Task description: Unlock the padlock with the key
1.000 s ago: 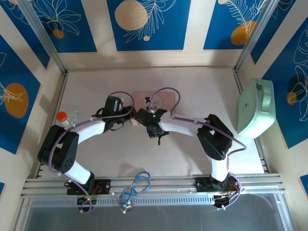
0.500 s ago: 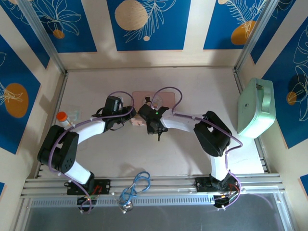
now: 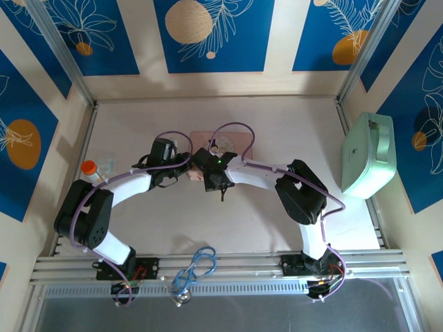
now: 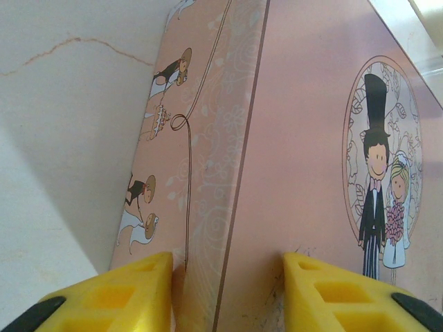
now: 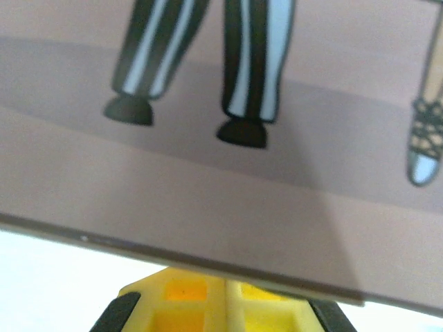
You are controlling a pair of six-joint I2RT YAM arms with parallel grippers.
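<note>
While the left gripper [image 4: 228, 296] stands spread astride the box's [image 4: 304, 124] corner edge, one yellow finger [image 4: 128, 289] by the side wall and the other on the lid face, I cannot tell whether the pads press. The right gripper [image 5: 232, 308] has its fingers pressed together just under the box's rim. A pale strip runs between them, which may be a seam or something thin.

The padlock and key are too small to pick out. I judge the lock sits where both grippers meet, at the box's 6 o'clock edge in the top view.

The step in hand looks like steadying the box and finding the keyhole. To do it well, the left should brace the box firmly so it cannot slide on the smooth pale table [image 3: 277, 221]. The right should come in straight along the keyway and turn only once seated.

The box is flat, rectangular, glossy pink card or tin with a printed wedding couple, so it is slippery for the hard, ribbed plastic fingers. At 3 o'clock a rounded mint case [image 3: 368, 155] leans on the wall.
</note>
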